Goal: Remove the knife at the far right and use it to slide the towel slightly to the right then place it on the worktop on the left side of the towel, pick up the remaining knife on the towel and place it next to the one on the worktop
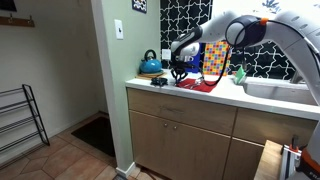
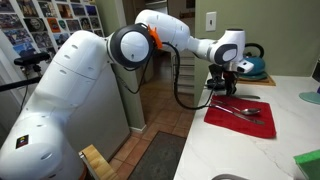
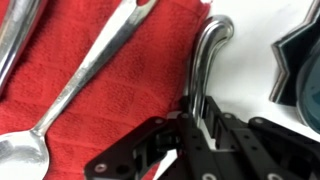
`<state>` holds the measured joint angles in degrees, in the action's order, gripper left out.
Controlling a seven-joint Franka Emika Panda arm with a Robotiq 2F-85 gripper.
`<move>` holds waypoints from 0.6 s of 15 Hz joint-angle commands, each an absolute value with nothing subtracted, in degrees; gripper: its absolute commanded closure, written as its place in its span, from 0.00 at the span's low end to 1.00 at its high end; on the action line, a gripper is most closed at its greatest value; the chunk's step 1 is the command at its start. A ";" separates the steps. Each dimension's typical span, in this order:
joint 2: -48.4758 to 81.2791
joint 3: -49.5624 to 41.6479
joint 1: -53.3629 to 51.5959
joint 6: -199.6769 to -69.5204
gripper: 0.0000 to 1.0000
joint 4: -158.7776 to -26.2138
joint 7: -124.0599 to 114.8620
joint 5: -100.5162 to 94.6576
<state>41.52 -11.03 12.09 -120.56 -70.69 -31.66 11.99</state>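
The red towel lies flat on the white worktop. In the wrist view my gripper is shut on a shiny metal knife, whose curved end points away over the bare worktop just off the towel's edge. A spoon-shaped utensil and part of another metal utensil rest on the towel. In both exterior views the gripper hangs low at the towel's end nearer the kettle. Whether the knife touches the worktop I cannot tell.
A blue kettle stands close beside the gripper, a dark dish's edge showing in the wrist view. An upright checkered board stands behind the towel, with a sink beyond. The worktop's front edge is near.
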 commanded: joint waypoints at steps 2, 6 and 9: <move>39.68 -12.65 11.12 -116.71 0.95 -73.62 -34.77 9.61; 38.20 -13.04 11.31 -115.79 0.95 -75.59 -33.32 8.28; 36.67 -13.27 11.53 -114.84 0.95 -77.73 -31.01 6.67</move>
<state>39.48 -12.76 11.66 -116.32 -73.20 -33.09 8.72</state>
